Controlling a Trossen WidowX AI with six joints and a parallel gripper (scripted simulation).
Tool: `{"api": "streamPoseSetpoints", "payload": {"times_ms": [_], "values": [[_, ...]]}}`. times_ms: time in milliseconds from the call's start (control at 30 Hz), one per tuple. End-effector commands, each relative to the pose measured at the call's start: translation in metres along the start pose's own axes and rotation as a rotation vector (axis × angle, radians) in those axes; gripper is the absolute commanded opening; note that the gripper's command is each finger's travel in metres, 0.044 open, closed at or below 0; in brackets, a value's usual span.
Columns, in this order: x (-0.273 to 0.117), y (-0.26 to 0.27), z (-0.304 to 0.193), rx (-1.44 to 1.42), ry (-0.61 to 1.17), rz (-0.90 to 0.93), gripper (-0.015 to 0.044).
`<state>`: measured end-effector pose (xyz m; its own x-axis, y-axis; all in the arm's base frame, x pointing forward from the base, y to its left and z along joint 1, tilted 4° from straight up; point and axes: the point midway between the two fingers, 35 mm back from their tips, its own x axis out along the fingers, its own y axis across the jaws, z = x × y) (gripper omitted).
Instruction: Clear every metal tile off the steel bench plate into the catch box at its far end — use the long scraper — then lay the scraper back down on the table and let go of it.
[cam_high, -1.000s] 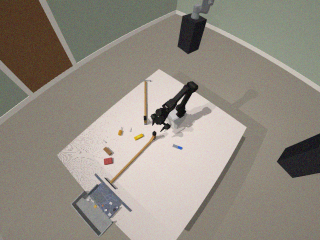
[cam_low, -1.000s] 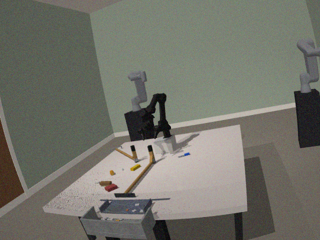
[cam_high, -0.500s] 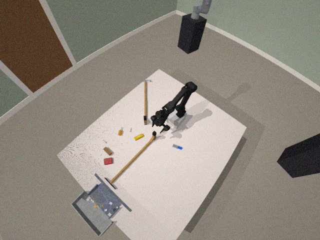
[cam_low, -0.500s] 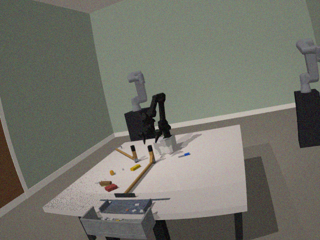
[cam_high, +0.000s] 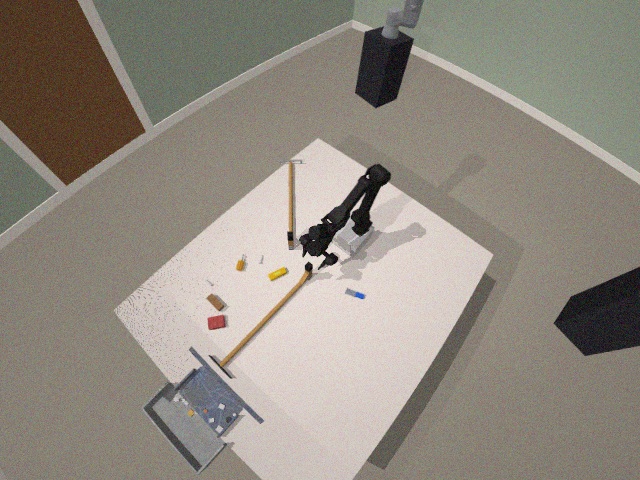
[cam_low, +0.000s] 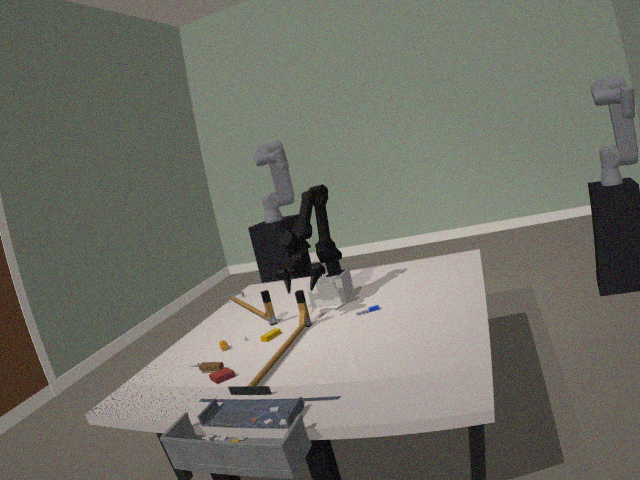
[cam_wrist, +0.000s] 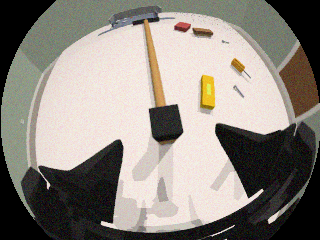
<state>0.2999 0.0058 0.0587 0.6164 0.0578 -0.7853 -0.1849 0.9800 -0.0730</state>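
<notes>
The long scraper (cam_high: 266, 322) (cam_low: 279, 353) (cam_wrist: 154, 62) lies on the table, its wide dark blade beside the near end of the steel plate (cam_high: 199, 384) (cam_low: 232, 411). Its black-tipped grip stands up at the arm's end. My gripper (cam_high: 312, 260) (cam_low: 300, 290) (cam_wrist: 169, 133) is open and empty, above and just behind the grip, which shows between the fingers in the wrist view. Several pale tiles (cam_high: 221, 406) (cam_low: 273, 409), an orange tile (cam_high: 205, 410) (cam_low: 253, 420) and a dark one (cam_high: 229, 419) lie on the plate. A yellow tile (cam_high: 190, 412) (cam_low: 235, 440) and some pale ones seem to lie in the catch box (cam_high: 170, 438) (cam_low: 227, 457).
A second wooden-handled tool (cam_high: 291, 201) (cam_low: 250, 306) lies beside the scraper. A yellow block (cam_high: 277, 273) (cam_low: 270, 335) (cam_wrist: 207, 92), orange tool (cam_high: 240, 265) (cam_wrist: 238, 65), brown block (cam_high: 215, 302), red block (cam_high: 216, 322) (cam_wrist: 182, 26) and blue-ended marker (cam_high: 355, 293) (cam_low: 368, 310) lie around it.
</notes>
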Motion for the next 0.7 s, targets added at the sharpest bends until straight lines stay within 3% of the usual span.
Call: {"api": "streamPoseSetpoints", "payload": {"times_ms": [0, 667], "values": [[0.007, 0.001, -0.001, -0.002, 0.003, 0.002, 0.0440], [0.035, 0.001, -0.001, -0.002, 0.002, 0.002, 0.0440]]}}
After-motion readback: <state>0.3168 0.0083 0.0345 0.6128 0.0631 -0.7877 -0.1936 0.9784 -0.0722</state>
